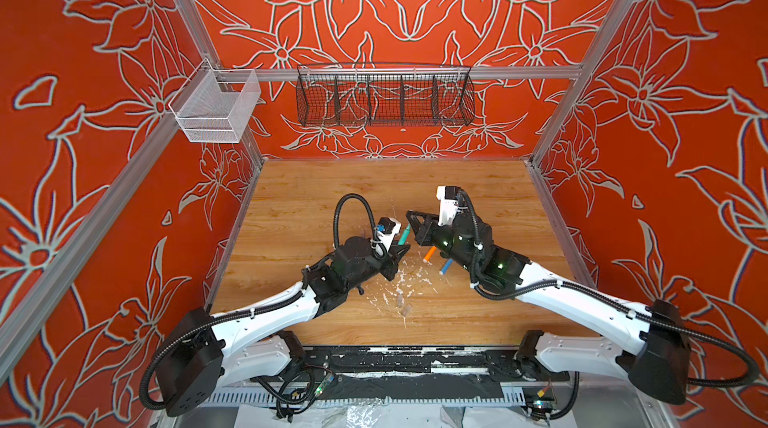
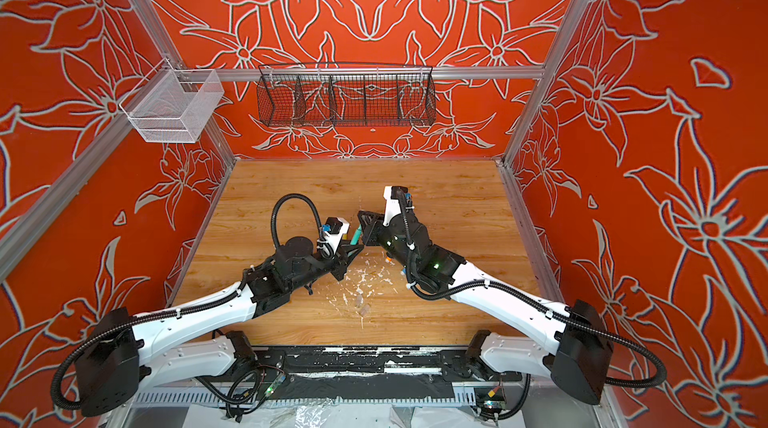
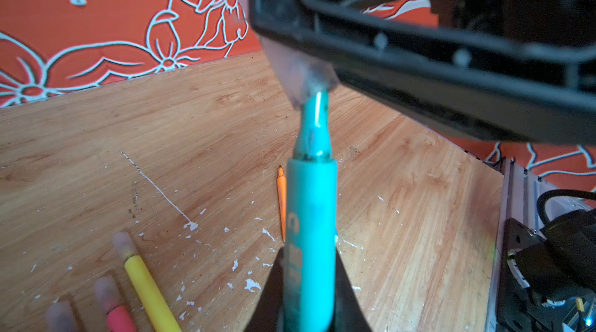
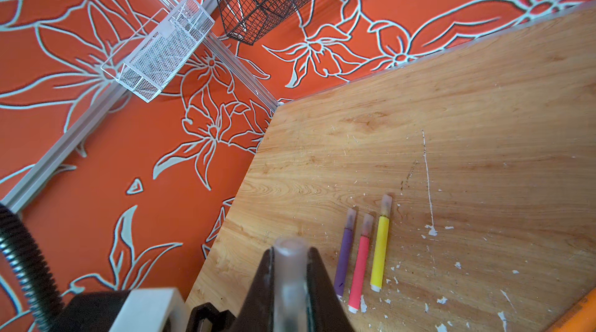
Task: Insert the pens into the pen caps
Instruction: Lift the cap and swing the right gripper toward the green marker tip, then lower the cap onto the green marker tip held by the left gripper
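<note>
My left gripper (image 3: 309, 251) is shut on a green pen (image 3: 311, 211), which points up at my right gripper (image 1: 412, 223). The right gripper (image 4: 289, 251) is shut on a clear pen cap (image 4: 290, 282). In the left wrist view the cap (image 3: 292, 67) sits over the green pen's tip. In both top views the green pen (image 1: 404, 234) (image 2: 356, 235) bridges the two grippers above mid-table. Purple (image 4: 343, 256), pink (image 4: 359, 266) and yellow (image 4: 380, 249) pens lie capped side by side. Orange (image 1: 429, 254) and blue (image 1: 445, 267) pens lie under the right arm. Two loose caps (image 1: 402, 304) rest nearer the front.
White flecks of debris (image 1: 405, 280) litter the wooden table (image 1: 374, 189). A black wire basket (image 1: 384, 95) hangs on the rear rail and a white mesh basket (image 1: 216, 110) on the left rail. Orange flowered walls close in three sides.
</note>
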Controlling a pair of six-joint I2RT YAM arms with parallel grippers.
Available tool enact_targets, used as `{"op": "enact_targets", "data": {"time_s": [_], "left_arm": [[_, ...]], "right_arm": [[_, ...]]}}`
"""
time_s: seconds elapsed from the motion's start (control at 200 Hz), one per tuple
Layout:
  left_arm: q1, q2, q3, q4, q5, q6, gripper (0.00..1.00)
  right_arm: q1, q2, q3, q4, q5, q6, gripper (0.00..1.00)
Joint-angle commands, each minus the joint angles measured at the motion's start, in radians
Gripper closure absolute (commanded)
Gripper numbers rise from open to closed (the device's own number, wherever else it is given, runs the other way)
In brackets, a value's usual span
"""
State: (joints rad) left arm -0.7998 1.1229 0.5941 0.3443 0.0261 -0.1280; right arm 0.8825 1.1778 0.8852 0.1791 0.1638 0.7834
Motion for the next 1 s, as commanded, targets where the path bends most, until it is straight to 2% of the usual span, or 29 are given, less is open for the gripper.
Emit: {"op": "enact_targets", "data": {"time_s": [0.0,0.17,0.31,0.485,0.686,0.996], "left_arm": [[-0.006,-0.003,0.015,0.018,-0.028,-0.004,1.0],[-0.006,-0.001,0.013,0.022,-0.031,-0.025,1.0],[-0.001,0.0,0.021,0.03,0.012,-0.068,1.0],[0.035,-0.003,0.002,0.086,0.151,-0.145,1.0],[0.093,-0.018,-0.035,0.17,0.276,-0.222,1.0],[0.096,-0.041,-0.05,0.186,0.29,-0.221,1.0]], "right_arm": [[0.0,-0.019,-0.016,0.035,-0.015,0.022,1.0],[0.001,-0.023,-0.045,0.042,-0.022,0.04,1.0],[0.009,0.001,-0.068,0.062,-0.054,0.057,1.0],[0.06,0.01,-0.143,0.222,-0.067,0.006,1.0],[0.139,0.011,-0.19,0.304,-0.019,-0.015,1.0],[0.212,0.011,-0.212,0.319,0.041,-0.02,1.0]]}}
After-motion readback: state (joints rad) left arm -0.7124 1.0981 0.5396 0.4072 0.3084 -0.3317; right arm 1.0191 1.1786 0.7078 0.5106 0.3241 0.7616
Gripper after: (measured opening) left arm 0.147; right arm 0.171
